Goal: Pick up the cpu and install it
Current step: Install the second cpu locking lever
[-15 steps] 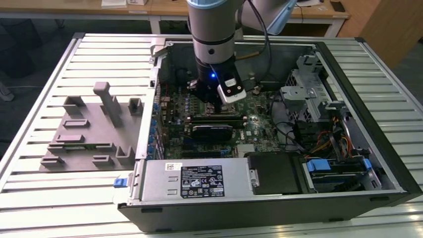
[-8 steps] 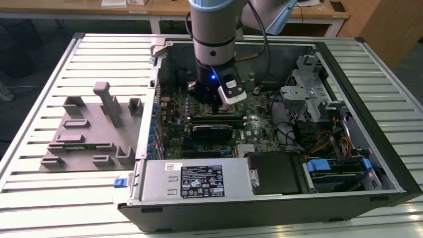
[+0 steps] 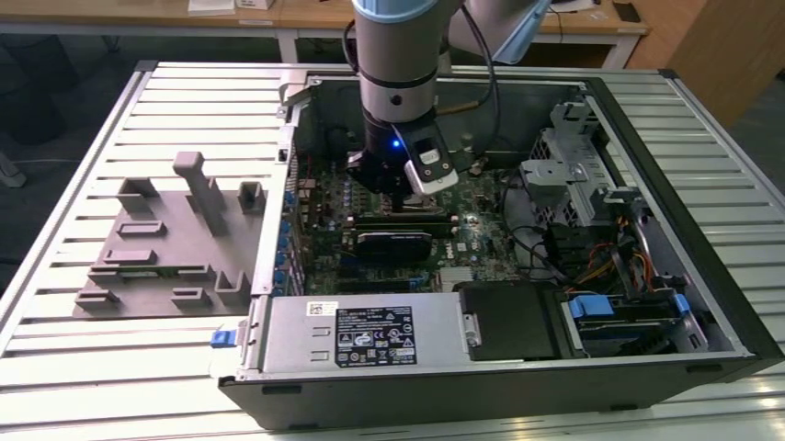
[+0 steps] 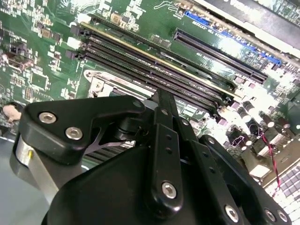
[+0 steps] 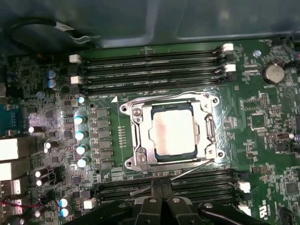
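A robot arm reaches into an open computer case point(image 3: 687, 303) on a slatted worktop point(image 3: 73, 165), its gripper point(image 3: 395, 191) low over the motherboard point(image 5: 262, 122). In the first wrist view the cpu point(image 5: 172, 133) lies flat inside the socket frame point(image 5: 171, 133), its silvery top plate showing through the frame's opening, with memory slots point(image 5: 150, 65) running along two opposite sides of the socket. The gripper's black linkage point(image 5: 159, 206) sits at the edge of that view, and the fingertips appear drawn close together with nothing between them; whether they are fully closed cannot be told.

Judging by these views, the chip looks seated, so doing this step well would mean a straight, slow lift away from the socket, no sideways drag across the frame or the thin lever point(image 5: 187, 172) lying along it, and no contact with the nearby capacitors point(image 5: 80, 136).

Much is obscured: in the second wrist view the gripper body point(image 4: 140, 178) blocks the socket, leaving only slots point(image 4: 159, 70) and board components point(image 4: 28, 37) visible. The exterior view hides the socket behind the arm. Whether the frame is latched, and whether the chip sits fully home on its contacts, cannot be made out. A grey tray point(image 3: 160, 248) of moulded fixtures stands on the worktop beside the case.
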`<state>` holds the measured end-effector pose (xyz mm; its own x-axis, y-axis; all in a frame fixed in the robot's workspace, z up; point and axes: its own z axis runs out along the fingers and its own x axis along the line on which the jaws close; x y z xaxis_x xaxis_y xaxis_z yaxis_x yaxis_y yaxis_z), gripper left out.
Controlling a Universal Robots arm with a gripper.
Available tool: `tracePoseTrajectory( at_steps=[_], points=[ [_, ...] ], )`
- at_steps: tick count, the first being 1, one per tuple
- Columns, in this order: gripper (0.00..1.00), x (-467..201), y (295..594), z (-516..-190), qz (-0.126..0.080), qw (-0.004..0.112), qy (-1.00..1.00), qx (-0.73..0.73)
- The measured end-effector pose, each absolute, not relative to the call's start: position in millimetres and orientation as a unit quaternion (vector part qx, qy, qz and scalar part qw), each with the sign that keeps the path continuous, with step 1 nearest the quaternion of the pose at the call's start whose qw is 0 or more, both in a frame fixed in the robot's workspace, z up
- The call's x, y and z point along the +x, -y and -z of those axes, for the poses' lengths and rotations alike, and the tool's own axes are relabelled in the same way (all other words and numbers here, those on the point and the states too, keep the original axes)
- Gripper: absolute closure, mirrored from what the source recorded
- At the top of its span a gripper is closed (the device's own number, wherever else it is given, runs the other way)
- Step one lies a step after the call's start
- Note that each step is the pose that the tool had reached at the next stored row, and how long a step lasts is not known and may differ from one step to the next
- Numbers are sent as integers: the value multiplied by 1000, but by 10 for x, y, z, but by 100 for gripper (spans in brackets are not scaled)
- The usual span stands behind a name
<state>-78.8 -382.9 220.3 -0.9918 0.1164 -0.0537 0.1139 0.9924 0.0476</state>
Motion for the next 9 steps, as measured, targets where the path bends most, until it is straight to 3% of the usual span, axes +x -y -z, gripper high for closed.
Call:
tracePoseTrajectory(
  at_steps=[9],
  points=[
    [89, -789, 3831, -2191, -26, 27, -999, -5]
  ],
)
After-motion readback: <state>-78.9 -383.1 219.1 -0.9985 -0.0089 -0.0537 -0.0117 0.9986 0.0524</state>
